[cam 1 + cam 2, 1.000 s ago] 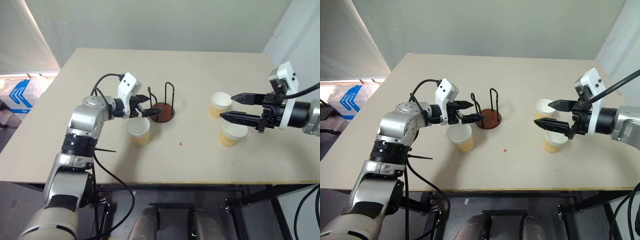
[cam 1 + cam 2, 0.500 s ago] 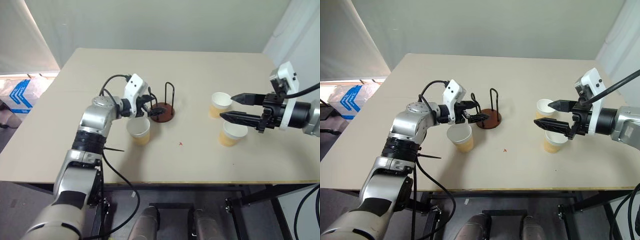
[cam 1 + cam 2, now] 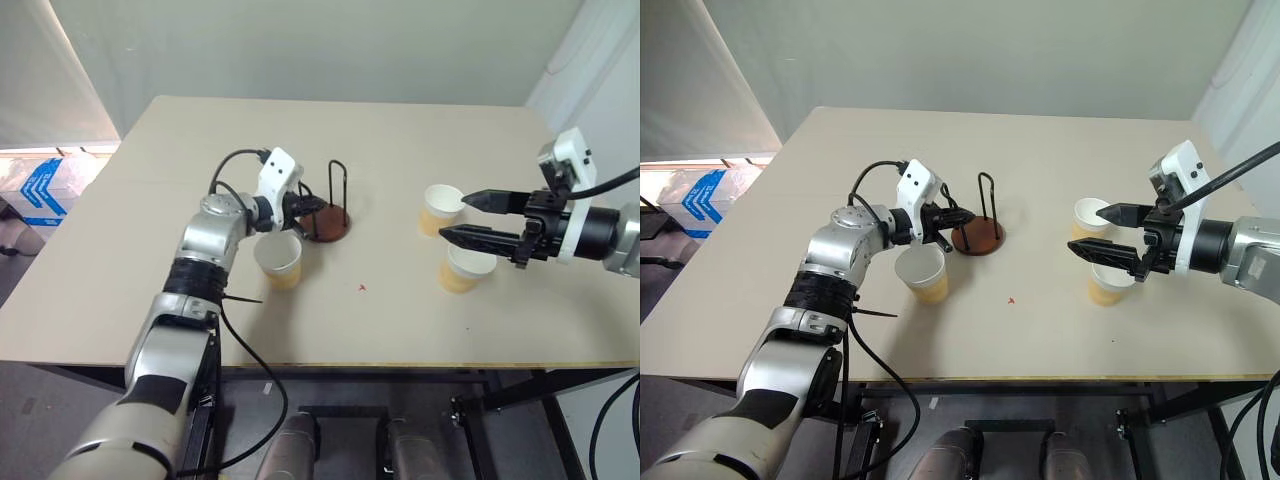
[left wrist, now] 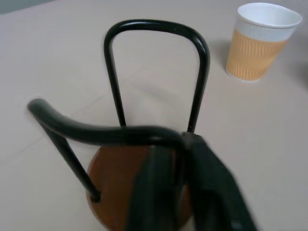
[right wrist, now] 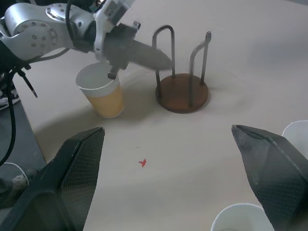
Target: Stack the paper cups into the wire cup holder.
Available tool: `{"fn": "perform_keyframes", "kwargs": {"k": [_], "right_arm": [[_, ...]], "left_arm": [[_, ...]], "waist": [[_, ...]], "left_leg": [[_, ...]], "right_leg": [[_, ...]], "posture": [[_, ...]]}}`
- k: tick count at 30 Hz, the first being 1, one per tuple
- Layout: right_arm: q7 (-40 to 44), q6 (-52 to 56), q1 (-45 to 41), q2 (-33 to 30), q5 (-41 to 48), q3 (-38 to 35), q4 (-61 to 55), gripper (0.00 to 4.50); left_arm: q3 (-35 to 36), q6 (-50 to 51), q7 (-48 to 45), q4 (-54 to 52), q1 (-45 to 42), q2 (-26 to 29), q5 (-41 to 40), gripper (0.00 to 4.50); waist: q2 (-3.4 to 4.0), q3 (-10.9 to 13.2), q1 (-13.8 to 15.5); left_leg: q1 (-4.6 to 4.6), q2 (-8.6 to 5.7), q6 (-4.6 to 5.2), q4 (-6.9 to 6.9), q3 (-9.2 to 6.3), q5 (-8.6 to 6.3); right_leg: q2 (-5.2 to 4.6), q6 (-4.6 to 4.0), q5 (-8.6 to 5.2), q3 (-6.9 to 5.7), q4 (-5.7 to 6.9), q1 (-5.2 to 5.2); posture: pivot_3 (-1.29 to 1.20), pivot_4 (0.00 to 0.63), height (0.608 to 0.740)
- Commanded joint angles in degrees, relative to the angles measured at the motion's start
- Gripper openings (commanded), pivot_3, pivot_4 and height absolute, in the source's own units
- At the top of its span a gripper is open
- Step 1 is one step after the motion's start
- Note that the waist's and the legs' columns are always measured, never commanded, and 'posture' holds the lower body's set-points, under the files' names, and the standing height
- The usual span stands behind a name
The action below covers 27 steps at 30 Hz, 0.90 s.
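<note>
Left wrist view: the left gripper [image 4: 180, 159] is clamped on the near loop of the wire cup holder [image 3: 325, 213], mid-tabletop; a paper cup [image 3: 278, 261] stands beside it. The right gripper [image 3: 458, 217] is held wide, well apart.

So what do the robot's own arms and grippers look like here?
Both arms have silver-grey metal segments with black ribbed joints and loose black cables. The left gripper and the right gripper each have a white block at the wrist and two long, black, tapered fingers; the right gripper's fingers have a fine mesh-textured inner face.
</note>
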Motion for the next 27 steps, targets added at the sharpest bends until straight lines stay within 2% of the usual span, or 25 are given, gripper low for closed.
{"fn": "perform_keyframes", "kwargs": {"k": [1,5,10,14,23,27], "right_arm": [[-0.37,-0.13,-0.39,-1.24,0.99,-2.71,-1.39,4.50],[-0.57,0.07,-0.70,-1.63,1.43,-2.57,-1.49,4.50],[-0.48,0.83,-1.26,-2.73,2.53,-3.09,-1.92,4.50],[1.89,0.90,-0.47,-6.29,3.71,-5.40,-2.57,4.50],[7.33,2.93,1.37,-17.11,6.67,-13.25,-3.18,4.50],[8.25,4.21,2.85,-18.89,10.11,-14.57,-6.59,4.50]], "left_arm": [[1.35,-1.47,0.02,-0.13,-1.93,0.06,-0.10,0.02],[1.92,-1.39,-2.96,-1.29,-3.27,0.84,-1.52,0.02],[0.02,1.83,-13.14,-9.98,-2.39,2.60,-5.28,0.02],[-1.97,4.05,-17.59,-15.51,-2.37,2.59,-6.70,0.02],[-6.57,6.73,-18.57,-20.84,0.66,-0.11,-6.55,0.02],[-8.71,7.18,-18.15,-21.81,2.13,-1.10,-5.64,0.02]], "waist": [[0.00,0.00,0.00],[0.00,0.00,0.03],[-0.02,0.01,0.07],[-0.02,0.01,0.26],[-0.01,0.01,0.46],[-0.01,0.01,0.51]], "left_leg": [[0.00,0.00,0.01,0.00,0.01,0.00],[-0.02,-0.01,0.01,0.00,0.00,0.00],[-0.10,-0.02,0.02,0.00,0.00,-0.01],[-0.10,-0.10,0.08,0.00,-0.01,-0.05],[-0.12,-0.19,0.16,0.02,0.01,-0.10],[-0.11,-0.20,0.16,0.02,0.02,-0.10]], "right_leg": [[0.00,0.00,0.00,0.00,0.00,0.00],[0.00,0.02,-0.01,0.00,-0.02,0.00],[0.00,0.04,-0.02,0.00,-0.04,-0.05],[-0.06,0.13,-0.11,0.02,-0.02,-0.03],[-0.19,0.16,-0.19,0.07,-0.03,0.00],[-0.18,0.41,-0.35,0.08,-0.03,0.02]], "posture": [[0.00,0.150,0.740],[0.00,0.150,0.740],[0.00,0.150,0.740],[0.00,0.150,0.740],[0.00,0.150,0.740],[0.00,0.150,0.740]]}}
